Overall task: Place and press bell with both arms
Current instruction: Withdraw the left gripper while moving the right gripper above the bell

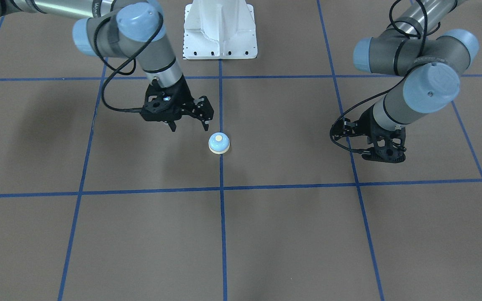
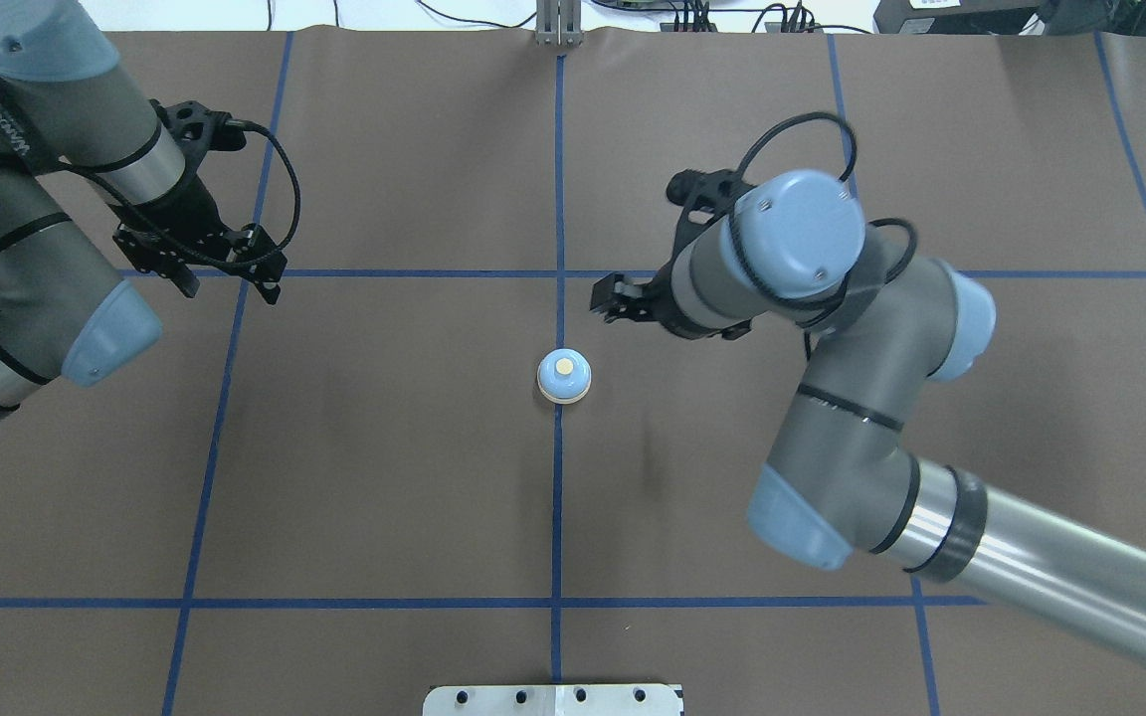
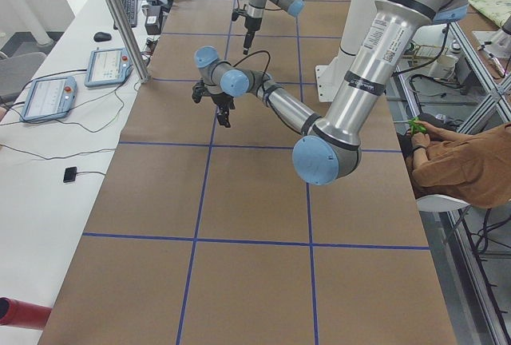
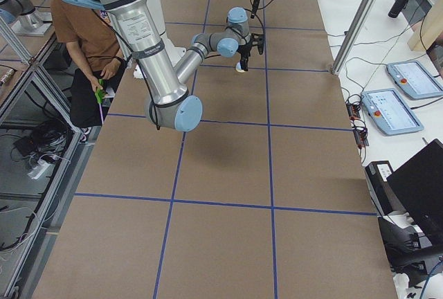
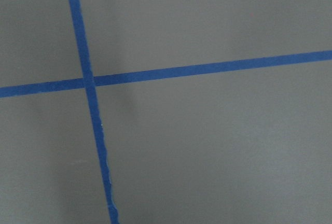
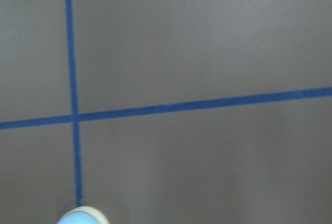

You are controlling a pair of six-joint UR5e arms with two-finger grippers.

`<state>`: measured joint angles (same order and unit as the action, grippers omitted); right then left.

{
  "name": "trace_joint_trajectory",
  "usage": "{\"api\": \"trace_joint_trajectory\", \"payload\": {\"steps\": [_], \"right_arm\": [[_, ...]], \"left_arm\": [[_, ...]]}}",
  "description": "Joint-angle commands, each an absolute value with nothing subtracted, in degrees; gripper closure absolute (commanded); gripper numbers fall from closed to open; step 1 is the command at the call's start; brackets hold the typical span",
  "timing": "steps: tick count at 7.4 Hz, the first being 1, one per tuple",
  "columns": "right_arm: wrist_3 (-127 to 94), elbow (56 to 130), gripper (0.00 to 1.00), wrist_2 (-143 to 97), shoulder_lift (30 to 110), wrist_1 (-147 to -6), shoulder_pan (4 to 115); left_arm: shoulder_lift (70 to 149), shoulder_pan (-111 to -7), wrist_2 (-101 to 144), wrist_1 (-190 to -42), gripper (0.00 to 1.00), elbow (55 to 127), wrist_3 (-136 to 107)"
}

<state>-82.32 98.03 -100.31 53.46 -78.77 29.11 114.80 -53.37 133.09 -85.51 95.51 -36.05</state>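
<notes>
The bell (image 1: 219, 143) is a light-blue dome with a cream base and button. It stands upright on the brown table on the centre blue line, and it also shows in the overhead view (image 2: 563, 376). My right gripper (image 1: 190, 128) hovers open and empty just beside the bell, a little toward the robot's right and above the table. The bell's top edge peeks in at the bottom of the right wrist view (image 6: 80, 216). My left gripper (image 2: 231, 290) is open and empty, far from the bell over a blue tape crossing. The left wrist view shows only table.
Blue tape lines (image 2: 558, 497) divide the brown table into squares. The white pedestal base (image 1: 220, 31) stands at the robot's side of the table. A seated operator (image 3: 459, 161) and tablets (image 3: 48, 97) are beside the table.
</notes>
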Motion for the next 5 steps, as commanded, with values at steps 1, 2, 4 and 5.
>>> {"api": "trace_joint_trajectory", "payload": {"steps": [1, 2, 4, 5], "right_arm": [[-86.4, 93.6, 0.99, -97.9, 48.1, -81.6, 25.8], [-86.7, 93.3, 1.00, -99.1, 47.5, -81.7, 25.8], [-86.7, 92.8, 1.00, -101.4, 47.5, -81.8, 26.0], [-86.7, 92.3, 1.00, -101.4, 47.5, -81.7, 26.0]], "left_arm": [[113.6, -54.0, 133.2, -85.5, 0.01, 96.0, -35.5], [113.4, -54.1, 133.1, -85.5, 0.01, 96.1, -35.5], [112.2, -54.0, 133.1, -85.4, 0.01, 97.2, -35.5], [112.1, -54.0, 133.1, -85.4, 0.01, 97.4, -35.6]]}}
